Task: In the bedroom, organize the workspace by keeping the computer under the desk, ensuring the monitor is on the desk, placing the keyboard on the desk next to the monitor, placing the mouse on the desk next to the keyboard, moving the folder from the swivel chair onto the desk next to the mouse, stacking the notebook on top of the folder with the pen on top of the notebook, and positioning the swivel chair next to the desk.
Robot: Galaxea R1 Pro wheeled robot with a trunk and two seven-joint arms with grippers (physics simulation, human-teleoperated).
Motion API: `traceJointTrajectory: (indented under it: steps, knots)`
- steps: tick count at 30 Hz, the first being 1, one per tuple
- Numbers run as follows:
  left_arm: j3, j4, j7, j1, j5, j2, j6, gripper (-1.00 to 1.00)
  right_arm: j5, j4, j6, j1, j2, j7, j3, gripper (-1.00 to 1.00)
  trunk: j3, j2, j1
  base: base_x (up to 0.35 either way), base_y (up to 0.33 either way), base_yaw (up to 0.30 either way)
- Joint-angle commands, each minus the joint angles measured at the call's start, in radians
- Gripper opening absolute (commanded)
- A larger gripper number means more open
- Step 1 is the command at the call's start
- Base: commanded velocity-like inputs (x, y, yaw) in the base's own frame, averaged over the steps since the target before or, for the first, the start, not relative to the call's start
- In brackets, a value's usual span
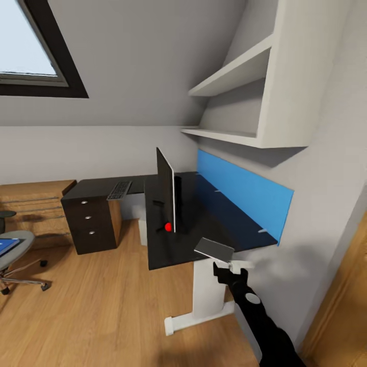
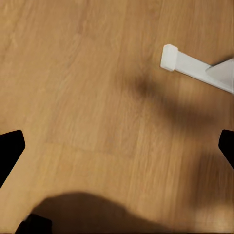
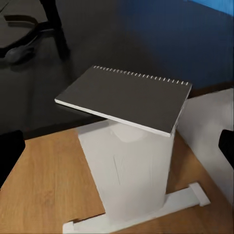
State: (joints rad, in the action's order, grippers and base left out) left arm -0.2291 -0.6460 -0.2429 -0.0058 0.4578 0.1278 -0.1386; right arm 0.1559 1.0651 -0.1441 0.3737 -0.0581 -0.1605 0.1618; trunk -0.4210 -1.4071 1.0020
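The grey spiral notebook [image 1: 214,248] [image 3: 124,97] sits midway along the near end of the black desk [image 1: 204,214], overhanging its edge above the white desk leg [image 3: 131,170]. My right gripper [image 1: 228,270] [image 3: 119,146] is just below and in front of it, open, its fingers wide apart and off the notebook. On the desk the monitor [image 1: 166,191] stands edge-on with the dark grey mouse [image 1: 168,226] at its foot. The keyboard [image 1: 120,189] lies on the desk's far left wing. The blue folder [image 1: 7,246] rests on the swivel chair [image 1: 18,255]. My left gripper [image 2: 119,146] is open over the wooden floor.
A dark drawer unit [image 1: 92,221] stands under the desk's left wing, beside a wooden dresser [image 1: 35,201]. A blue panel [image 1: 244,193] and white shelves [image 1: 239,71] line the right wall. The white desk foot [image 2: 195,66] lies on the floor.
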Motion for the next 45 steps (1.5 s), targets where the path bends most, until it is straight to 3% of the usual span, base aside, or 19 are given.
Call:
traceJointTrajectory:
  steps: [1, 4, 5, 7, 12, 18, 23, 28, 32, 40, 45]
  knots:
    - [-0.004, -0.001, -0.006, 0.000, 0.010, -0.001, -0.010, 1.00, 0.019, 0.000, 0.006, 0.001, 0.003, -0.005, -0.007, 1.00, -0.001, -0.001, 0.000, -0.064, -0.158, 0.000]
    - [-0.004, -0.002, -0.009, 0.000, 0.010, 0.000, -0.010, 1.00, 0.088, -0.005, 0.032, 0.001, 0.011, 0.024, -0.045, 1.00, -0.001, -0.001, 0.000, -0.037, -0.090, 0.000]
    - [-0.004, -0.011, -0.013, 0.000, 0.010, 0.000, -0.009, 1.00, 0.249, -0.030, 0.045, 0.001, 0.042, 0.141, -0.113, 1.00, -0.001, -0.001, 0.000, -0.007, -0.017, 0.000]
    - [-0.004, -0.017, -0.014, 0.000, 0.011, 0.001, -0.009, 1.00, 0.304, -0.050, 0.046, 0.001, 0.058, 0.197, -0.130, 1.00, -0.001, -0.001, 0.000, -0.005, -0.012, 0.000]
    - [-0.004, -0.064, -0.015, 0.000, 0.013, -0.001, -0.009, 1.00, 0.538, -0.146, 0.043, 0.001, 0.117, 0.447, -0.178, 1.00, -0.001, -0.001, 0.000, -0.002, -0.004, 0.000]
    - [-0.004, -0.078, -0.016, 0.000, 0.012, -0.002, -0.008, 1.00, 0.670, -0.186, 0.042, 0.001, 0.143, 0.542, -0.193, 1.00, -0.020, -0.043, 0.023, 0.000, 0.000, 0.000]
    - [-0.004, -0.117, -0.016, 0.000, 0.012, -0.004, -0.007, 1.00, 0.741, -0.199, 0.040, 0.001, 0.152, 0.567, -0.197, 1.00, -0.036, -0.078, 0.042, 0.000, 0.000, 0.000]
    - [-0.004, -0.205, -0.016, 0.011, 0.011, -0.017, -0.003, 1.00, 0.768, -0.202, 0.040, 0.001, 0.153, 0.574, -0.198, 1.00, -0.051, -0.113, 0.061, 0.000, 0.000, 0.000]
    - [-0.004, -0.312, -0.015, 0.071, 0.010, -0.032, 0.021, 1.00, 0.775, -0.203, 0.040, 0.001, 0.153, 0.577, -0.197, 1.00, -0.064, -0.141, 0.076, 0.000, 0.000, 0.000]
    - [-0.004, -0.571, -0.015, 0.244, 0.011, -0.047, 0.053, 1.00, 0.776, -0.202, 0.041, 0.001, 0.155, 0.579, -0.197, 1.00, -0.089, -0.197, 0.107, 0.000, 0.000, 0.000]
    - [-0.004, -0.638, -0.015, 0.290, 0.010, -0.067, 0.057, 1.00, 0.777, -0.201, 0.041, 0.001, 0.154, 0.579, -0.197, 1.00, -0.105, -0.232, 0.126, 0.000, 0.000, 0.000]
